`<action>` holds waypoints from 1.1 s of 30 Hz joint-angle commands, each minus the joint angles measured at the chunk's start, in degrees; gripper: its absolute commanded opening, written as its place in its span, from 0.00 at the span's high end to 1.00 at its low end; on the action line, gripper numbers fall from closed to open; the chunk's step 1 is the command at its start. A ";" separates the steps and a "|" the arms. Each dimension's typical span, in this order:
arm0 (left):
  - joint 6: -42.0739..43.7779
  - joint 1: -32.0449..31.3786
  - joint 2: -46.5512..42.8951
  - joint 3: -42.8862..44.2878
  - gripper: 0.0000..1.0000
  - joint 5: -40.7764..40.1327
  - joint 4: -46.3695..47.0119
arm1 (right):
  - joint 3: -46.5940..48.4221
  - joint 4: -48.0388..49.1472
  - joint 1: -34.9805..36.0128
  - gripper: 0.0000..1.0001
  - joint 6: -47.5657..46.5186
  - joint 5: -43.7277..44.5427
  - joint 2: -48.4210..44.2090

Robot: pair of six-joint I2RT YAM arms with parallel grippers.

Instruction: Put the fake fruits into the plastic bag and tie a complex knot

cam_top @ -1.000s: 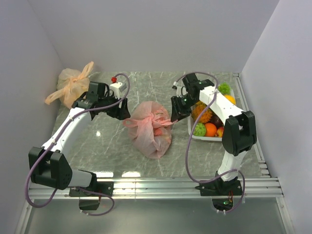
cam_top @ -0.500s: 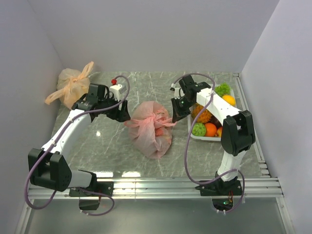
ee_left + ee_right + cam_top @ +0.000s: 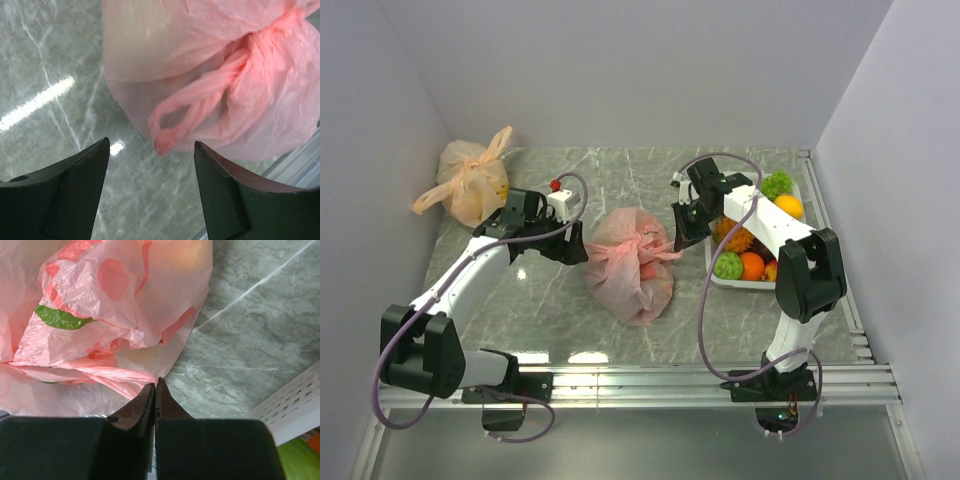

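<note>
A pink bag (image 3: 630, 265), gathered at its neck, sat mid-counter (image 3: 550, 300), with fake fruits (image 3: 60, 317) showing red and green through the thin plastic. Just left of the bag, the left jaws stood wide, with a loose handle loop (image 3: 200, 105) lying ahead of them, untouched. At the bag's right edge, the right jaws were closed tight, tips against a handle strip (image 3: 115, 372). More fruits filled a white basket (image 3: 720, 283) to the bag's right.

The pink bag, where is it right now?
In the top view, the pink bag lies in the middle of the table, between the left gripper and the right gripper, just left of the white basket.
</note>
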 commanded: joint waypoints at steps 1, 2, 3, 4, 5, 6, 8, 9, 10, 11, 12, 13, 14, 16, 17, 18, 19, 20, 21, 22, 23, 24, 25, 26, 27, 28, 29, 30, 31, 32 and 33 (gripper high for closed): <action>-1.58 -0.21 1.61 1.90 0.27 0.50 5.25 | 0.76 1.82 0.35 1.00 0.35 1.25 -2.96; -3.58 -0.21 1.96 1.73 0.27 0.68 6.29 | 0.84 1.73 0.35 1.00 0.35 1.25 -2.87; -4.30 -0.21 2.14 1.56 0.28 0.94 6.74 | 1.02 1.73 0.35 1.00 0.35 1.34 -2.79; -4.57 -0.21 2.49 0.94 0.28 0.77 7.35 | 1.11 1.82 0.44 1.00 0.53 1.51 -2.70; -5.01 -0.21 2.67 0.68 0.30 0.33 8.66 | 0.85 2.25 0.44 1.00 0.53 1.60 -2.78; -5.97 -0.21 3.36 0.41 0.31 -0.89 9.46 | 0.41 2.61 0.35 1.00 0.62 1.95 -3.13; -7.63 -0.30 4.07 -0.64 0.34 -2.65 12.09 | -0.29 4.18 0.44 1.00 1.23 2.39 -3.57; -8.17 -0.30 4.42 -0.90 0.35 -3.53 12.89 | -1.17 4.89 0.35 0.99 1.67 2.66 -4.18; -8.70 -0.30 4.95 -1.17 0.37 -4.58 13.77 | -1.70 5.50 0.44 0.99 2.54 3.27 -4.54; -9.75 -0.30 5.30 -1.69 0.39 -5.03 14.73 | -2.31 7.16 0.35 0.99 3.16 3.80 -4.89; -10.10 -0.48 6.00 -1.87 0.41 -5.12 16.05 | -3.54 8.05 0.35 0.98 3.60 3.97 -5.59; -10.19 -0.57 6.44 -1.96 0.42 -4.25 16.32 | -3.98 8.76 0.35 0.97 4.39 4.15 -5.77; -10.37 -0.74 6.88 -1.87 0.44 -4.07 16.32 | -4.34 10.07 0.35 0.96 4.74 4.33 -5.86; -10.46 -1.09 7.50 -2.14 0.44 -3.10 16.33 | -4.95 10.96 0.35 0.96 5.45 4.50 -5.86; -10.37 -1.27 7.50 -2.40 0.44 -2.75 16.32 | -5.13 11.57 0.35 0.96 5.63 4.59 -5.60; -10.28 -1.53 7.15 -2.84 0.43 -2.40 16.50 | -5.39 11.92 0.35 0.96 5.71 4.68 -5.51; -10.02 -1.71 7.06 -3.36 0.39 -1.87 16.67 | -5.74 12.45 0.35 0.96 5.98 4.94 -5.51; -9.93 -1.97 6.98 -3.63 0.38 -2.13 16.68 | -6.09 13.50 0.35 0.96 6.15 5.20 -5.60; -9.93 -2.84 6.89 -3.89 0.36 -2.48 16.76 | -6.53 13.94 0.53 0.96 6.15 5.47 -5.60; -9.76 -3.20 6.97 -4.42 0.35 -2.74 17.02 | -6.89 14.47 0.79 0.96 5.98 5.99 -5.68; -9.58 -3.81 7.06 -4.68 0.34 -4.14 17.29 | -7.41 15.61 0.97 0.96 5.80 6.43 -5.77; -9.49 -4.86 7.24 -5.03 0.34 -5.20 17.55 | -8.29 16.14 1.23 0.96 5.63 7.66 -6.12; -9.49 -5.39 7.32 -5.65 0.34 -6.34 17.99 | -8.82 16.75 1.49 0.96 5.28 8.36 -6.21; -9.58 -5.84 7.33 -5.91 0.37 -7.74 18.69 | -9.43 18.41 2.37 0.96 5.01 9.24 -6.56; -9.58 -6.27 7.67 -6.09 0.40 -10.71 18.87 | -10.83 19.21 2.81 0.96 4.49 11.69 -7.35; -9.41 -6.28 8.03 -5.92 0.43 -12.14 18.79 | -11.45 20.27 3.25 0.96 4.14 12.76 -7.79; -8.80 -6.28 8.38 -5.57 0.51 -13.80 18.00 | -12.07 22.19 3.86 0.97 3.61 13.81 -8.32; -8.35 -6.28 9.08 -5.04 0.56 -16.60 17.65 | -12.94 22.99 4.39 0.97 3.00 15.13 -9.28; -8.00 -6.28 9.34 -4.25 0.65 -18.37 17.21 | -13.39 23.78 4.66 0.97 1.42 18.01 -9.72; -7.39 -6.28 9.35 -3.99 0.70 -19.87 16.51 | -13.83 25.18 5.18 0.98 0.71 19.69 -10.16; -6.95 -6.28 9.26 -3.72 0.75 -21.19 16.24 | -14.70 25.98 5.54 1.00 -0.16 21.28 -11.04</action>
